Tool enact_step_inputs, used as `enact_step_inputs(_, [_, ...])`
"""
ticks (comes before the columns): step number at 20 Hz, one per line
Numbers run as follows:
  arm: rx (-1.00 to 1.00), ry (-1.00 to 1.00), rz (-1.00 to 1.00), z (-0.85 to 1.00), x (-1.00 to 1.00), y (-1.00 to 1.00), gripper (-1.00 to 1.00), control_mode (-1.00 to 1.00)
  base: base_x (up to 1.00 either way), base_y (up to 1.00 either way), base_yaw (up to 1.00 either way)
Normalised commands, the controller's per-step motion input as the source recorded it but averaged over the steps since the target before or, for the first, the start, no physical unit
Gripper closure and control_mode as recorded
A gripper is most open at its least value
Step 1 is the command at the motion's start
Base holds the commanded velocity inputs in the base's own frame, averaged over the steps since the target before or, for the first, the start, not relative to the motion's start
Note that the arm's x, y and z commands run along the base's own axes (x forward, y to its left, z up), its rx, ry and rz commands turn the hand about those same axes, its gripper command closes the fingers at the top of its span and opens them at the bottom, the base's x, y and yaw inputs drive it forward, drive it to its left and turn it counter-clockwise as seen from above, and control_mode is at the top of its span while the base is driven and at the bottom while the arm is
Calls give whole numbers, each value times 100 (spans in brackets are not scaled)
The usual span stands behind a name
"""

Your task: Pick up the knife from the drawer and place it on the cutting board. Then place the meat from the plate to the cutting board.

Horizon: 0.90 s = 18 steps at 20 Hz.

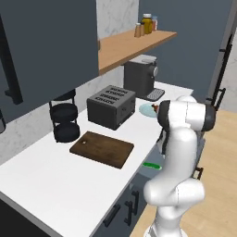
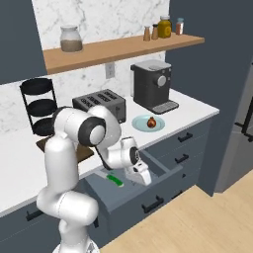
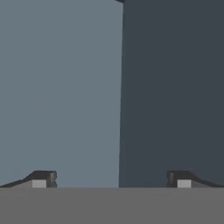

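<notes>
the knife lies in the open drawer, just beside the gripper, whose fingers stand wide apart holding nothing. closing here likely misses the green handle. the cutting board waits on the counter.

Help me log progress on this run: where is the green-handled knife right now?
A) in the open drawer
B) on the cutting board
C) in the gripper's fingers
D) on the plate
A: the knife lies on the floor of the open drawer, beside the gripper, whose fingertips stand wide apart, holding nothing.
</notes>
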Motion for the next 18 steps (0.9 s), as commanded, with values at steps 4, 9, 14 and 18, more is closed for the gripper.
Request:
enact_step_inputs(4, [9,0,3,-3,-86,-100,-100,-100,0,0,0])
enact_step_inputs(9, [12,0,3,0,-100,-100,-100,-100,0,0,0])
enact_step_inputs(14, [22,-10,8,7,-95,-85,-100,-100,0,0,0])
enact_step_inputs(18, [33,-9,9,46,4,47,-100,-100,0,0,0])
